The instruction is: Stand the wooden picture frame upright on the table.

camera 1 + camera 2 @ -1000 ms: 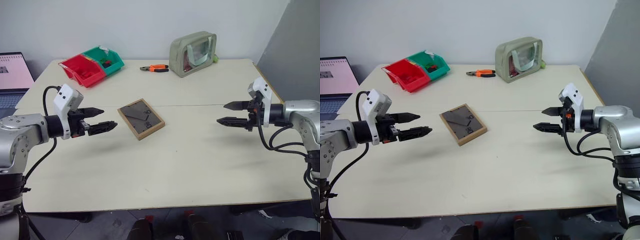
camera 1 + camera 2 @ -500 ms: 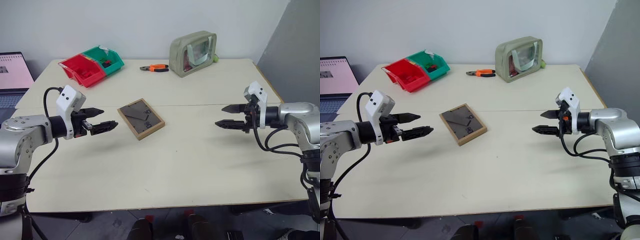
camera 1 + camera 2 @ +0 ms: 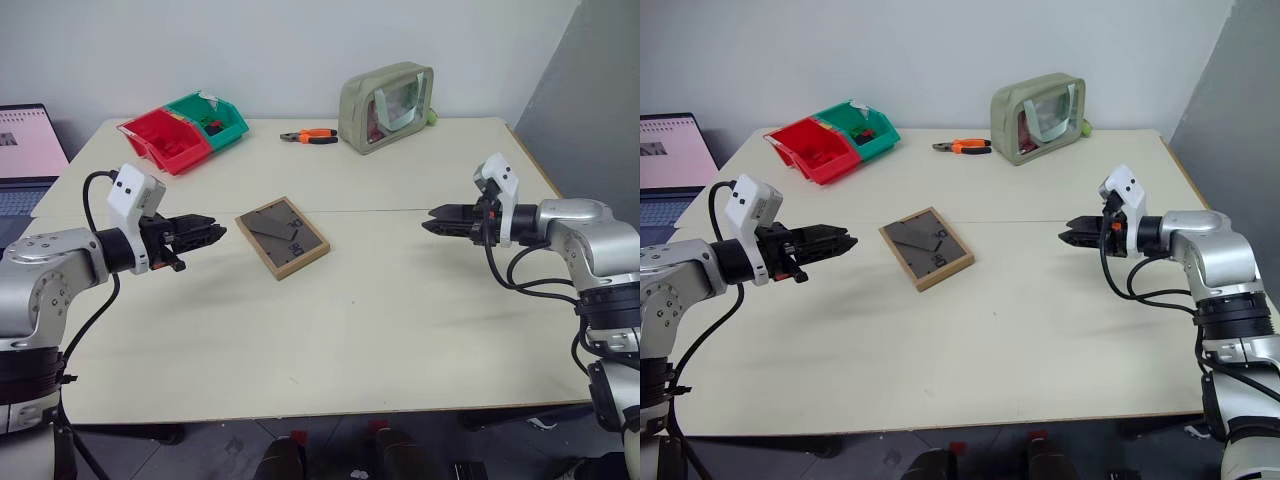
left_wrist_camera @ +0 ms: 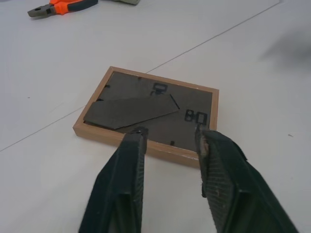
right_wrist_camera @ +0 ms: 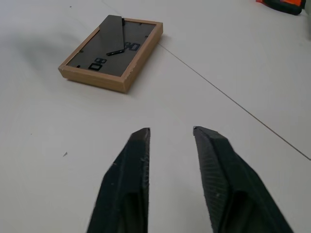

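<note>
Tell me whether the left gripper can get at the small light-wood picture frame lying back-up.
Probably yes: bare pale cream table lies between the left gripper and the small light-wood picture frame, nothing standing in the way.

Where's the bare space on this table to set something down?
The near half of the table, in front of the wooden picture frame, is bare, as is the stretch right of the frame. The far edge is crowded: red bin, green bin, pliers, pouch.
</note>
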